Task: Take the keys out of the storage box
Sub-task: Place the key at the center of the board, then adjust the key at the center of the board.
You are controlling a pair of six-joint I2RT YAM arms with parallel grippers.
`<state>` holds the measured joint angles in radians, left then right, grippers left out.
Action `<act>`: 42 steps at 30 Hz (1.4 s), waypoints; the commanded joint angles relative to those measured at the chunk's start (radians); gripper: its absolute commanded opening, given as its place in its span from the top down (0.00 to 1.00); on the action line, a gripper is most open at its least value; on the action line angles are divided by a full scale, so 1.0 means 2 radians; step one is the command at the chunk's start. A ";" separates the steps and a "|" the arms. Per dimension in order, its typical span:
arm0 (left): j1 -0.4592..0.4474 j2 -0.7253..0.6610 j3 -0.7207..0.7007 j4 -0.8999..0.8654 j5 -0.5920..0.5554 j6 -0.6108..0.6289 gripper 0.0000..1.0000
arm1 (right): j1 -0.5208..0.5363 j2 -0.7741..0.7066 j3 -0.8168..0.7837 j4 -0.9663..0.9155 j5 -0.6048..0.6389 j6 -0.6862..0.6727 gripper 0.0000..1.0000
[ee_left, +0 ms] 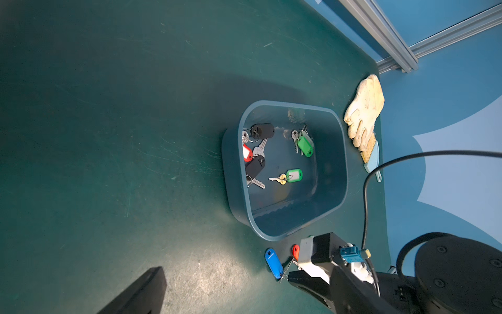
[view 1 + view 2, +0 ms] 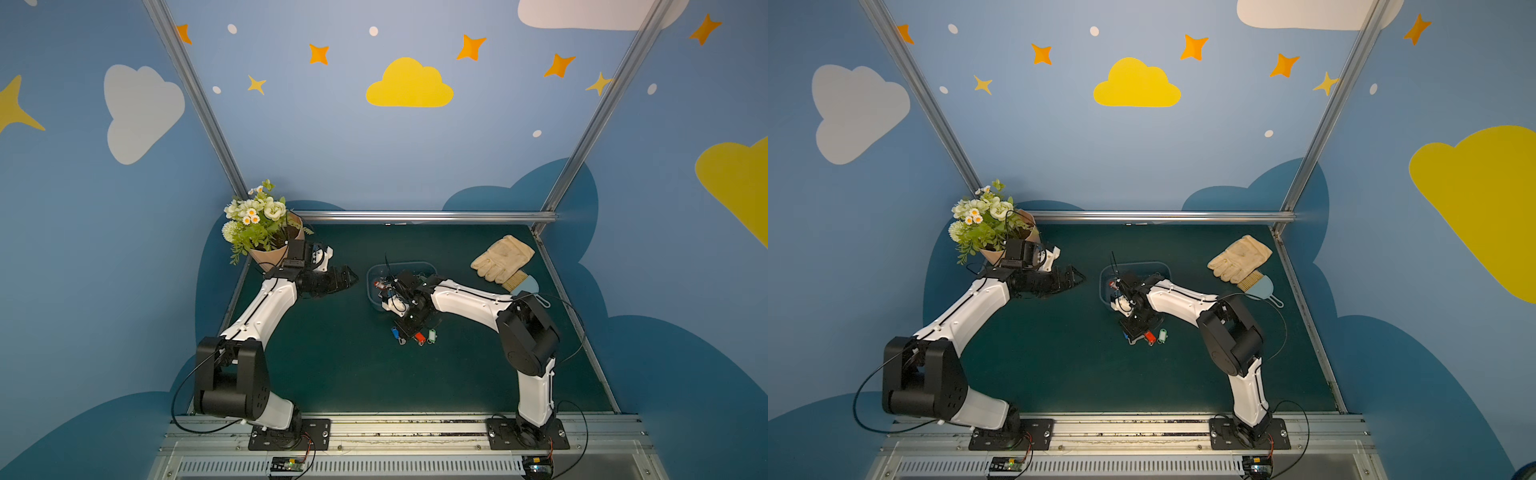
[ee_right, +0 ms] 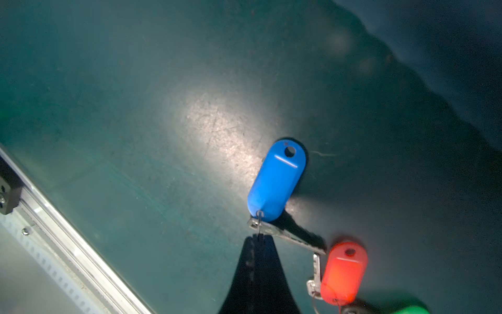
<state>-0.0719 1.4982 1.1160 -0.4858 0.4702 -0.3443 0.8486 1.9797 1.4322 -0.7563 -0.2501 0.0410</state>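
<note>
— Where is the storage box [image 1: 330,176] sitting?
— It is sitting on the table [image 2: 332,365], around the middle and slightly toward the far side. Five keys [image 1: 293,175] are lying in it. Two black-tagged and one red-tagged are crowding its left end, and two green-tagged ones are lying farther right.
— Are any lying outside?
— Yes, just on the near side of the box. A blue-tagged key [image 3: 277,179] is lying there, with a red-tagged key [image 3: 343,271] to its right and a mint-tagged key [image 2: 1163,333] beyond that.
— What is the right gripper [image 3: 258,239] doing?
— It is reaching down over that near group, its jaws pressing together on the ring of the blue-tagged key.
— And the left gripper [image 2: 351,280]?
— It is hovering left of the box with its jaws spread wide, gripping nothing. A glove [image 2: 503,257] is lying at the far right, and a flower pot [image 2: 266,255] is standing at the far left.
</note>
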 commanded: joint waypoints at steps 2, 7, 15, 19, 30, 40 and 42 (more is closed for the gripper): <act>0.003 -0.012 -0.009 -0.006 -0.004 0.006 0.00 | 0.013 -0.002 0.009 0.005 -0.014 -0.018 1.00; 0.005 -0.010 -0.010 -0.005 -0.005 0.005 0.00 | 0.017 0.011 0.017 0.005 -0.018 -0.016 1.00; 0.007 -0.007 -0.007 -0.006 -0.006 0.006 0.00 | 0.017 0.013 0.042 -0.010 -0.007 -0.016 0.69; 0.008 -0.007 -0.006 -0.007 -0.006 0.007 0.00 | 0.010 -0.015 0.042 -0.034 0.007 -0.013 0.60; 0.011 0.007 0.011 -0.005 -0.003 0.008 0.00 | -0.032 -0.119 -0.080 -0.048 0.022 0.044 0.54; 0.011 0.013 0.021 -0.001 -0.002 0.006 0.00 | -0.040 -0.059 -0.063 -0.041 0.039 0.061 0.57; 0.012 0.011 0.019 -0.001 -0.004 0.007 0.00 | -0.038 -0.052 -0.055 -0.041 0.039 0.064 0.57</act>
<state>-0.0544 1.5120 1.1297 -0.4843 0.4557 -0.3428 0.7746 1.8538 1.2903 -0.8268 -0.1913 0.1501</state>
